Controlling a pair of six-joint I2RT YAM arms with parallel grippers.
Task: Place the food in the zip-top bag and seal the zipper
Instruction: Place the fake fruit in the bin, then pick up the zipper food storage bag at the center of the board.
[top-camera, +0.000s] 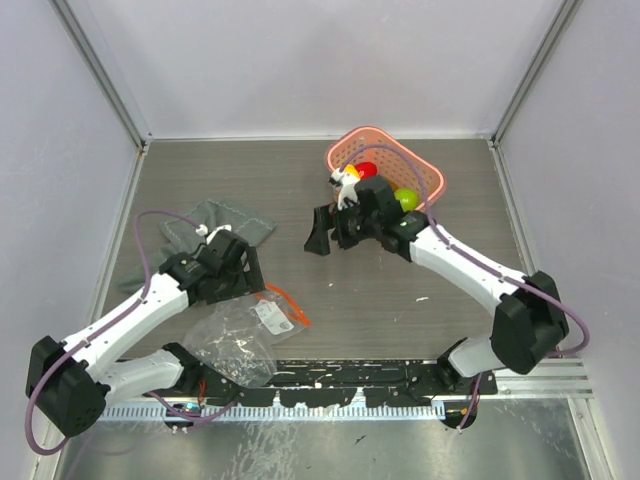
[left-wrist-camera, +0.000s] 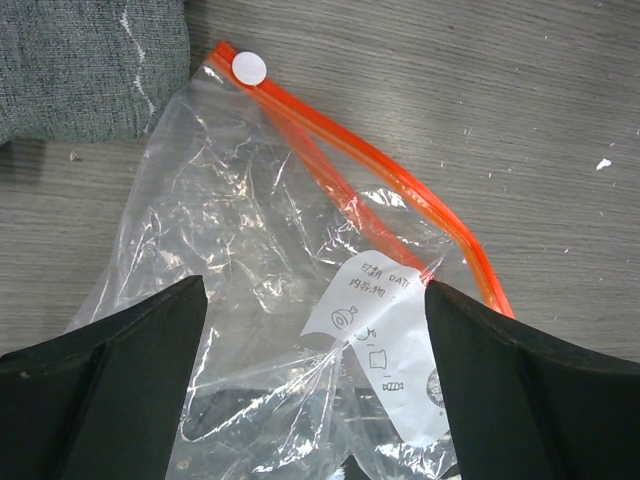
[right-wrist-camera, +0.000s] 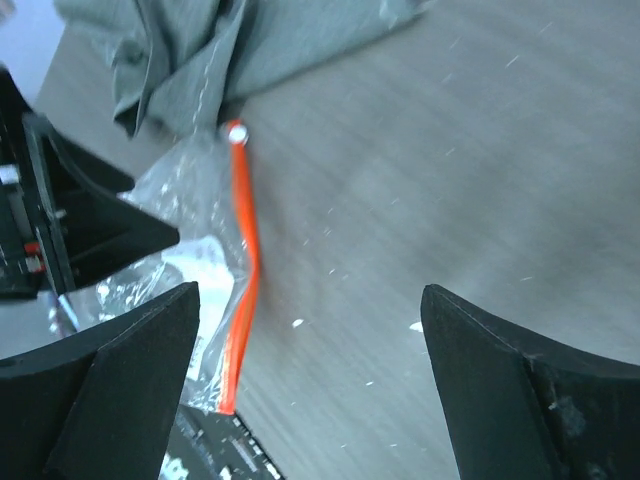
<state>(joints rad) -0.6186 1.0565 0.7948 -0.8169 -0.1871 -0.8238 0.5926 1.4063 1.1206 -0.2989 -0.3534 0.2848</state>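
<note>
Grey wood-grain tabletop (top-camera: 400, 300), left gripper (left-wrist-camera: 315, 290) low over zip-top bag (left-wrist-camera: 230, 200), jaws wide, empty; right gripper (right-wrist-camera: 308, 290) extended mid-table, wide, empty

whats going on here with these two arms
Two robot arms are set to bag some food. The left gripper, open, is right over the clear bag, which lies on the table with its zipper partly apart. The right gripper, open and empty, is above the table between bag and basket. The food sits in the basket; none is bagged yet.
</note>
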